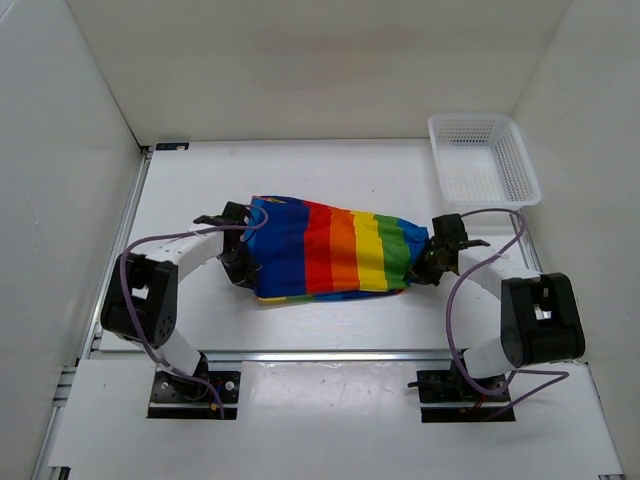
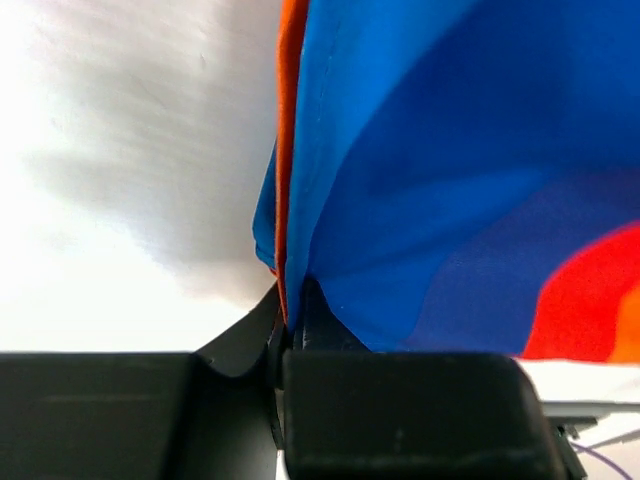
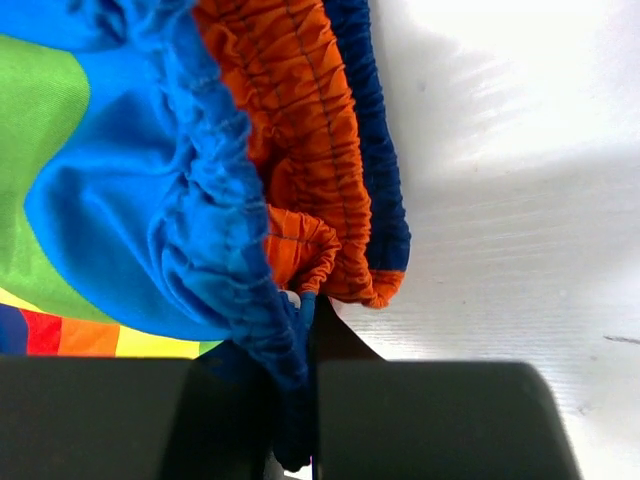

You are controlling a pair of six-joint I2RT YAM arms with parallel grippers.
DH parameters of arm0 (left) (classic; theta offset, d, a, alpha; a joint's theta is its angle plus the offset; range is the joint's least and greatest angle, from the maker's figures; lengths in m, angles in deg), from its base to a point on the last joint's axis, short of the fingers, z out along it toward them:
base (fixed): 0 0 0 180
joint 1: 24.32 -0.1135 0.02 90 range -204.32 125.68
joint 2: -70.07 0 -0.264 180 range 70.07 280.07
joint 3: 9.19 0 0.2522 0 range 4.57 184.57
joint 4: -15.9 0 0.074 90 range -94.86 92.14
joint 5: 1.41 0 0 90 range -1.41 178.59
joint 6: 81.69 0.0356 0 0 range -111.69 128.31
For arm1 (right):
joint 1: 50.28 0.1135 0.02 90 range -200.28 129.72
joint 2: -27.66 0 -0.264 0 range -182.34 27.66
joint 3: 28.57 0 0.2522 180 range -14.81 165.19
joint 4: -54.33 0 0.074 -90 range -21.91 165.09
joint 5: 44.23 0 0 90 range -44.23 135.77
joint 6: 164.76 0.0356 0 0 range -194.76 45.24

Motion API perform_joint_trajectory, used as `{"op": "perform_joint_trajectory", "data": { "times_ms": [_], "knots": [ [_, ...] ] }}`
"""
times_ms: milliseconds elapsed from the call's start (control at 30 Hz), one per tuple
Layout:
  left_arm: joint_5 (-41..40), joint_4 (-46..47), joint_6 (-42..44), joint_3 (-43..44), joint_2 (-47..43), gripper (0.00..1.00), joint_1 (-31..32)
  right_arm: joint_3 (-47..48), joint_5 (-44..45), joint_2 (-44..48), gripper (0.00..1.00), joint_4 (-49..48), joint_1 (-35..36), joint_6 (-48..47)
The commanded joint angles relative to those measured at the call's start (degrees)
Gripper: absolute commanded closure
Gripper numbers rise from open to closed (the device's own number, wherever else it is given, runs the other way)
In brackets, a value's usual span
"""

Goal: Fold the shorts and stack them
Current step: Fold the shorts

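The rainbow-striped shorts (image 1: 330, 250) lie stretched across the middle of the table, blue at the left, then red, orange, yellow and green at the right. My left gripper (image 1: 243, 262) is shut on the shorts' blue left edge (image 2: 330, 200); the cloth runs down between its closed jaws. My right gripper (image 1: 428, 262) is shut on the gathered blue and orange waistband (image 3: 250, 200) at the shorts' right end. Both grippers hold the cloth low over the white table.
A white mesh basket (image 1: 484, 157) stands at the back right of the table (image 1: 330, 170), apart from the shorts. White walls enclose the table at the left, back and right. An aluminium rail (image 1: 330, 354) runs along the near edge.
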Motion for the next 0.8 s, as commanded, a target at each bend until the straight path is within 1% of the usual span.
{"op": "perform_joint_trajectory", "data": {
  "times_ms": [0,33,67,100,167,200,233,267,300,333,367,400,467,500,533,600,633,667,700,733,767],
  "knots": [
    [0.78,-1.72,1.53,2.75,-6.81,0.90,-0.21,4.40,5.55,2.17,1.00,3.69,0.04,-1.71],
    [0.79,-2.77,2.14,5.02,-7.88,0.90,-0.90,5.54,6.07,3.14,1.00,4.84,0.04,-2.41],
    [0.79,-4.69,2.93,6.61,-8.93,0.90,-0.91,8.78,6.60,4.46,1.00,6.06,0.04,-2.41],
    [0.79,-5.58,3.46,8.54,-9.73,0.90,-2.30,10.98,7.48,4.47,1.00,8.51,0.04,-3.37],
    [0.79,-7.08,5.39,16.96,-9.74,0.90,-3.54,16.16,7.48,2.73,1.00,9.76,0.04,-4.87],
    [0.79,-9.00,6.18,21.09,-7.04,0.90,-4.68,23.59,7.48,1.32,1.00,11.60,0.04,-6.27],
    [-0.26,-11.11,8.19,31.92,-4.84,0.90,-5.21,28.19,7.48,-0.52,1.00,12.66,0.04,-6.98],
    [-0.96,-13.48,8.99,38.21,-2.46,0.90,-5.83,33.10,7.48,-4.37,1.00,13.71,-0.57,-7.68],
    [-0.97,-17.94,9.78,44.97,0.00,0.90,-6.35,43.94,7.48,-6.23,1.00,16.33,-0.57,-8.21],
    [-1.58,-19.99,11.10,58.78,4.46,0.90,-7.49,49.36,7.48,-7.82,1.00,17.49,-0.57,-9.00],
    [-2.37,-21.75,11.11,65.53,6.24,0.90,-7.50,54.02,7.48,-9.49,1.00,18.03,-0.57,-9.01],
    [-2.38,-22.98,11.72,71.52,7.65,0.90,-8.46,61.38,7.48,-9.50,1.00,18.03,-1.10,-9.01],
    [-1.07,-23.79,11.72,82.07,8.55,0.90,-10.57,66.62,7.48,-9.50,1.00,18.73,-1.10,-9.01],
    [-0.01,-23.79,11.72,82.73,8.55,0.90,-11.36,68.12,7.48,-9.50,1.00,18.73,-1.10,-8.48],
    [0.69,-22.83,11.72,82.05,5.67,0.90,-12.06,68.66,7.48,-7.94,1.00,18.73,-1.10,-8.48],
    [1.40,-18.00,11.20,72.32,1.62,0.90,-12.86,65.51,6.96,-5.91,1.00,18.04,-1.10,-8.48],
    [1.40,-16.16,11.20,67.76,-2.40,0.90,-12.86,60.63,6.96,-3.90,1.00,17.16,-0.58,-7.96],
    [1.40,-14.49,10.68,57.88,-4.01,0.90,-12.86,57.62,6.96,-3.01,1.00,16.63,-0.57,-7.95],
    [1.40,-12.55,10.67,52.91,-5.15,0.90,-12.86,54.46,6.96,-2.04,1.00,16.62,-0.57,-7.95],
    [1.40,-11.84,10.67,48.25,-6.64,0.90,-12.86,47.72,6.96,-0.47,1.00,15.75,-0.57,-7.43],
    [2.10,-10.61,10.06,38.54,-7.18,0.90,-12.86,44.00,6.96,0.33,1.00,14.88,-0.57,-7.42]
  ]
}}
